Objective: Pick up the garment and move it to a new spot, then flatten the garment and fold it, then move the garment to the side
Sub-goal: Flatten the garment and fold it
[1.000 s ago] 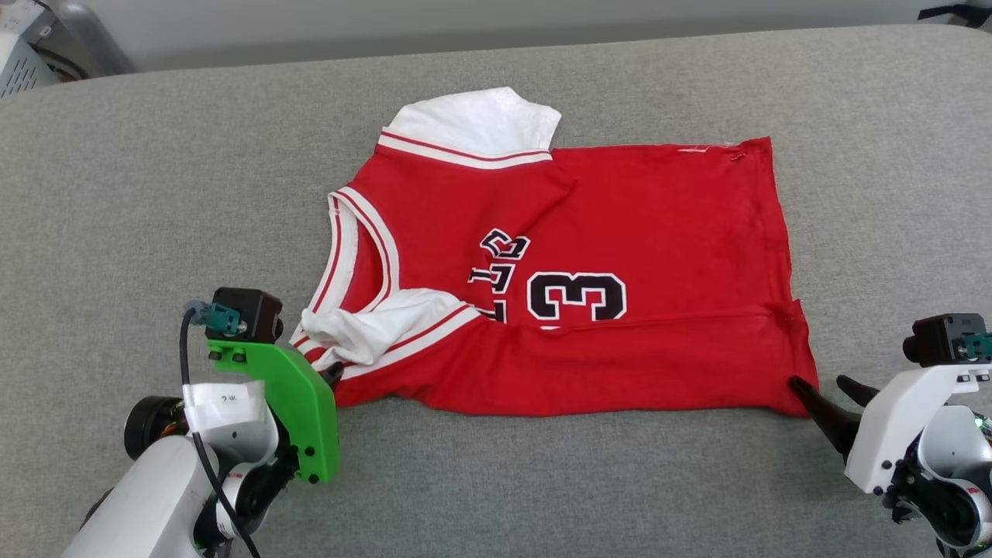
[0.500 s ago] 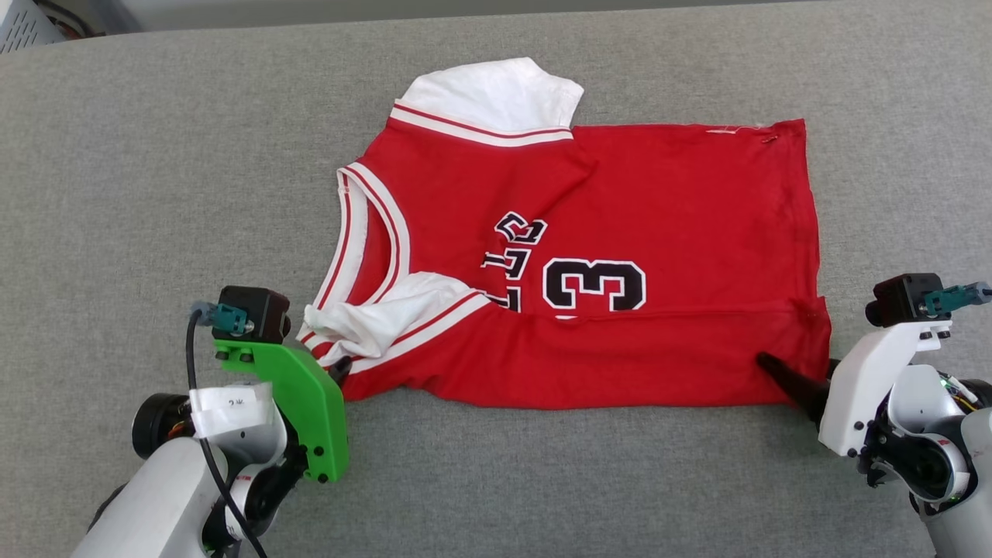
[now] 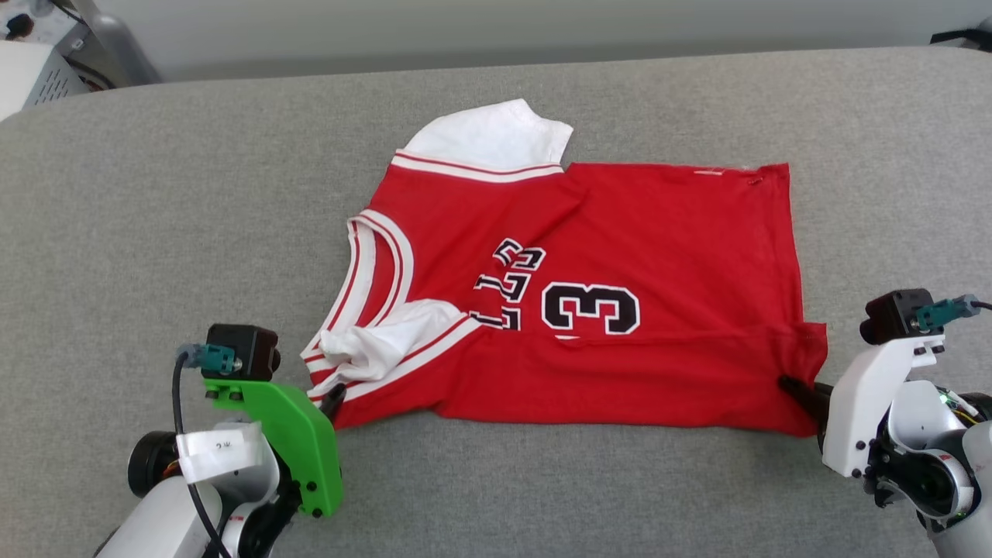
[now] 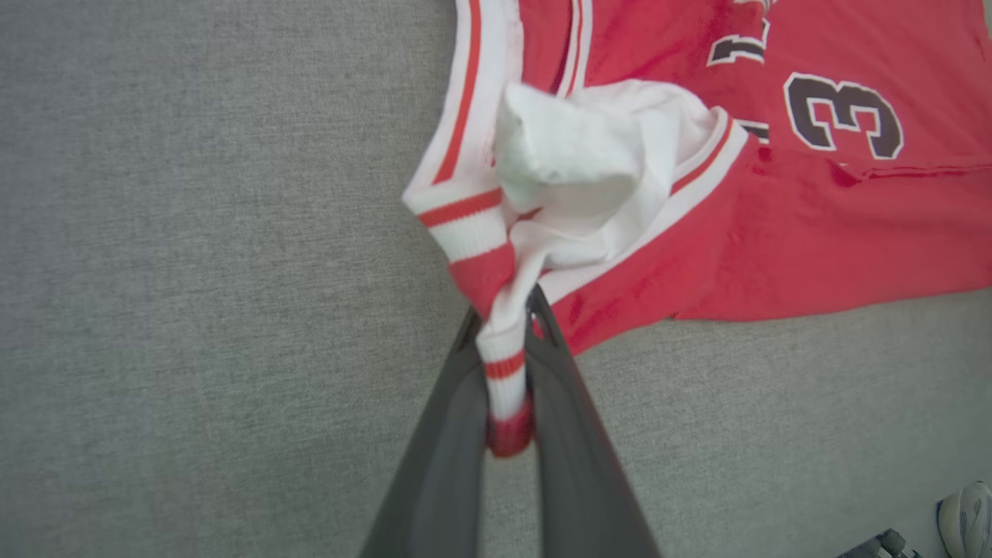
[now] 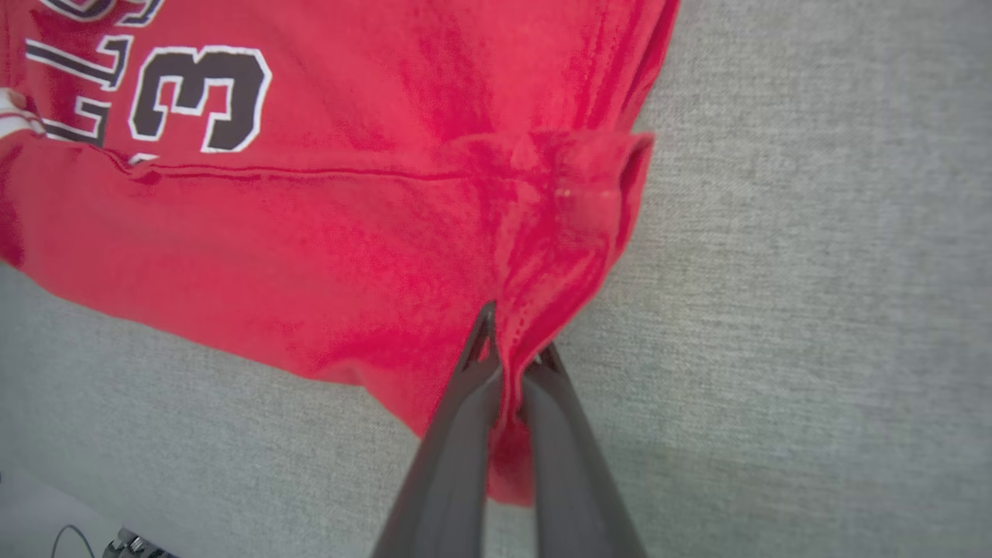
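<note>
Two grips: both near corners of the garment (image 3: 620,256) are now held, one by each gripper.
Change: a second ago the right gripper (image 3: 794,385) stood wide open at the hem corner. Its jaws have since closed narrow on the red cloth there.
Left gripper (image 3: 333,399): unchanged, jaws pinched tight on the striped trim beside the bunched near sleeve (image 3: 372,345).
Garment place: lying mid-way on the grey surface (image 3: 155,232), collar toward its left edge, hem toward its right edge, far sleeve (image 3: 496,132) spread toward the far edge.
Fold state: a strip along the near side already lies turned over the front, hiding part of the number.
Meaning: with the second grip made, the near edge looks ready to be drawn back toward the robot to open out the turned-over strip and flatten the garment.
Watch: the near sleeve is crumpled, so it may end up trapped untidily inside a later fold.
</note>
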